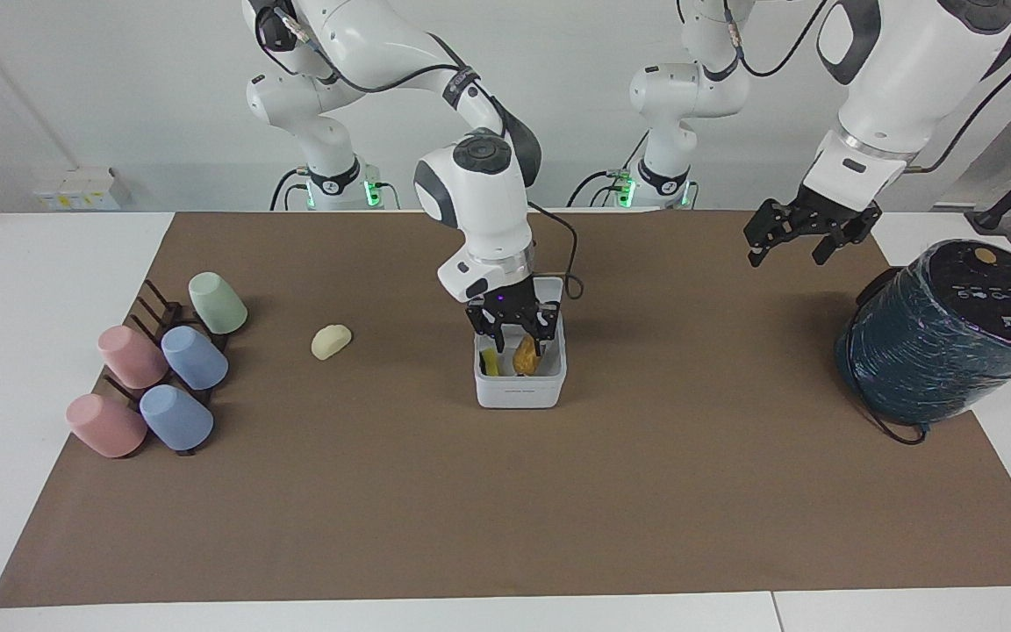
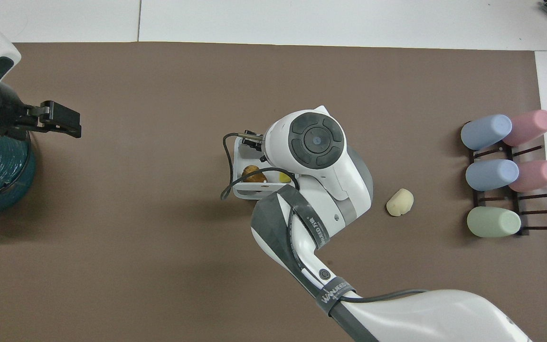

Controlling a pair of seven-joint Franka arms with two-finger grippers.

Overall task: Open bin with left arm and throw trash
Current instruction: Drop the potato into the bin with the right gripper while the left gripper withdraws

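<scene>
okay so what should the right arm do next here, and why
Probably lift the right gripper clear of the small white plastic bin and head for the pale cream lump: its fingers look open, and the orange-brown crusty lump now lies inside.

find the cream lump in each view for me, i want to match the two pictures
Facing view: the cream lump lies on the brown mat, between the cup rack and the white bin.
Overhead view: the cream lump lies on the mat, again between the cup rack and the bin.
Shared landmark: the green cup, the rack cup closest to the lump in both.
</scene>
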